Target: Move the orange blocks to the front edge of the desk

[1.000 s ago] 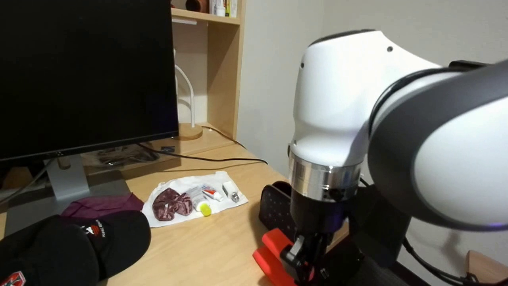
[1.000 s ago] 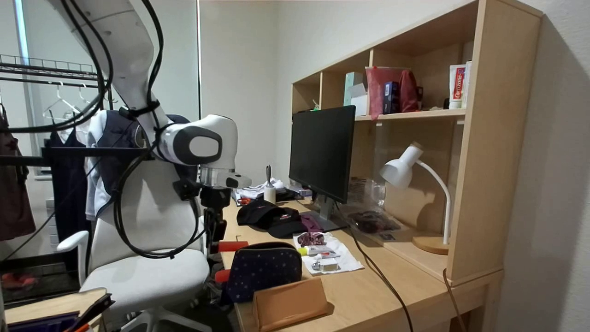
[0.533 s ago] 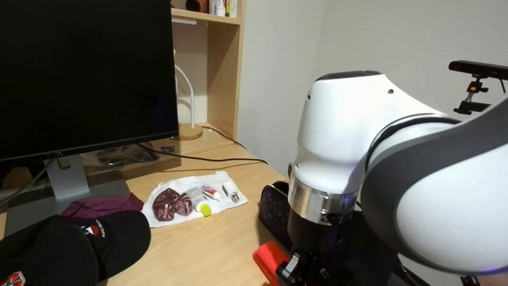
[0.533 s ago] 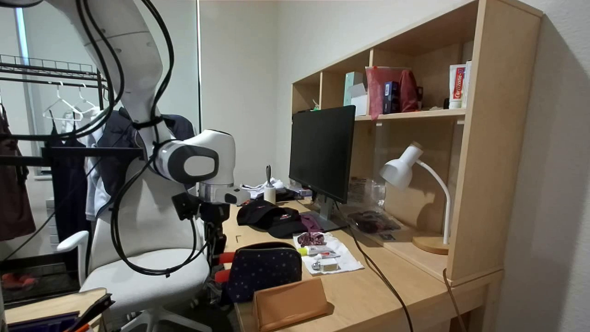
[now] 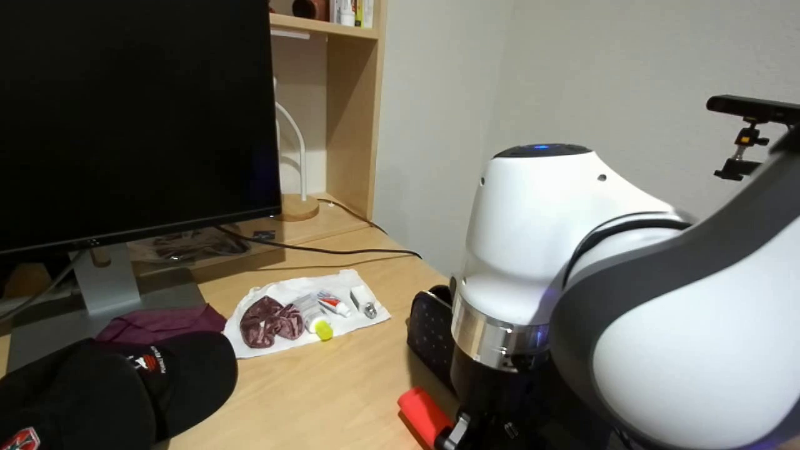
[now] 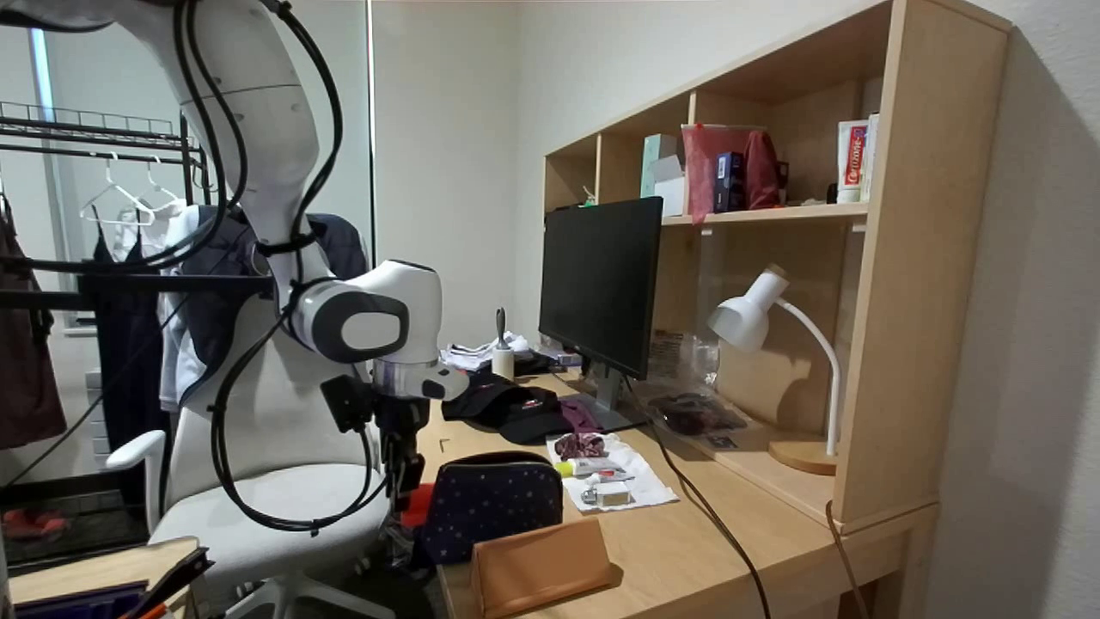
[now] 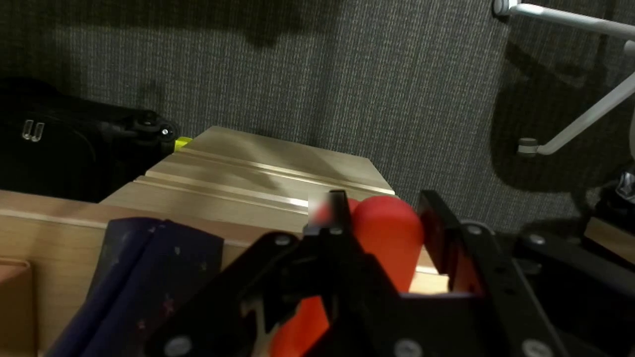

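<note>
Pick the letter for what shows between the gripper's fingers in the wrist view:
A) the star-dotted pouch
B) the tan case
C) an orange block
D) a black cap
C: the wrist view shows the rounded end of an orange block between the two black fingers, though whether they grip it I cannot tell.

The desk (image 5: 325, 400) is light tan wood, smooth and level. One orange block (image 7: 389, 238), plain and elongated with a rounded end, shows its tip past the desk's edge in the wrist view. The second orange block (image 7: 300, 331), partly hidden, sits just to its lower left there. In an exterior view a single orange-red bar (image 5: 425, 412) lies at a slant, on or just above the wood; which block it is cannot be told.
</note>
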